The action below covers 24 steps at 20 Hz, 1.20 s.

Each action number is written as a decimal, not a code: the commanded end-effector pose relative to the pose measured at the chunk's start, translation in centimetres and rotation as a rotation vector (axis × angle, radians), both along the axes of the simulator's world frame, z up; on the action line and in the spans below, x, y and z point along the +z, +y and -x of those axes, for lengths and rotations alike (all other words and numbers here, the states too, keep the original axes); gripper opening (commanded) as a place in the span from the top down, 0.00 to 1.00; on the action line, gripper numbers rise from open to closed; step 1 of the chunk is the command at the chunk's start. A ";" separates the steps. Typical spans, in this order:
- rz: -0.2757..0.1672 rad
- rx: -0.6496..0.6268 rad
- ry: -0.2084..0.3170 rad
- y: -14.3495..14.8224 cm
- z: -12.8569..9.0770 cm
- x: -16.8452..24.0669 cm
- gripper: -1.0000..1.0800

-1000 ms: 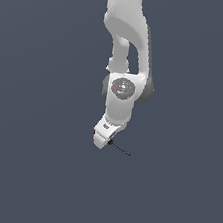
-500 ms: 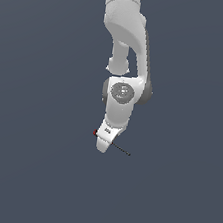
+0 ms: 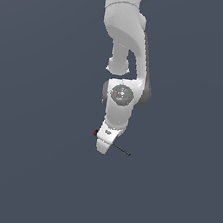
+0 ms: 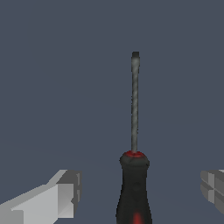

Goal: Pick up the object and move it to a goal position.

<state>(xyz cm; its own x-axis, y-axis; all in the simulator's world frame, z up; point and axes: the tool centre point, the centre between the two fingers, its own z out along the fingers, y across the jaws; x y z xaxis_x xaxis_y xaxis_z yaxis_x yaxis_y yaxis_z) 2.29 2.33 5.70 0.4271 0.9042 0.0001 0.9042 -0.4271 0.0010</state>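
The small screwdriver lies on the grey floor. In the wrist view its black handle with red marks (image 4: 134, 188) sits between my two fingers and its thin dark shaft (image 4: 134, 103) points away. My gripper (image 4: 140, 194) is open, one finger (image 4: 61, 194) on each side of the handle, apart from it. In the exterior view the white gripper (image 3: 104, 144) is low over the screwdriver; only the red handle end (image 3: 96, 132) and the shaft tip (image 3: 123, 150) show beside it.
Plain dark grey floor (image 3: 35, 163) all around. The white arm (image 3: 126, 45) rises above the gripper. No goal marker shows.
The gripper has come down a little over the screwdriver. The red handle end now shows at the exterior view's left of the gripper. The screwdriver has not moved.
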 end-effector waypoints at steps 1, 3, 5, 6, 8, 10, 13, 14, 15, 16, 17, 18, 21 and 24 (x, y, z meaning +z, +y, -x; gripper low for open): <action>0.000 0.001 0.001 0.0 0.1 -1.0 0.04; 0.000 0.003 0.001 0.0 0.1 -2.2 0.04; 0.000 0.004 0.001 0.0 0.1 -3.2 0.04; 0.000 0.004 0.001 0.0 0.1 -3.5 0.04; 0.000 0.004 0.001 0.0 0.1 -4.0 0.04; 0.000 0.004 0.001 0.0 0.0 -4.2 0.04; 0.000 0.004 0.001 0.0 0.0 -4.2 1.00; 0.000 0.004 0.001 0.0 0.0 -4.2 1.00; 0.000 0.004 0.001 0.0 0.0 -4.2 1.00; 0.000 0.004 0.001 0.0 0.0 -4.2 1.00; 0.000 0.004 0.001 0.0 0.0 -4.2 1.00; 0.000 0.004 0.001 0.0 0.0 -4.2 1.00; 0.000 0.004 0.001 0.0 0.0 -4.2 1.00; 0.000 0.004 0.001 0.0 0.0 -4.1 1.00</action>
<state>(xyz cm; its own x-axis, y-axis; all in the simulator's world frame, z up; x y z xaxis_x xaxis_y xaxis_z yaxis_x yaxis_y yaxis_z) 2.25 2.33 1.50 0.4233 0.9060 -0.0006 0.9060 -0.4233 -0.0007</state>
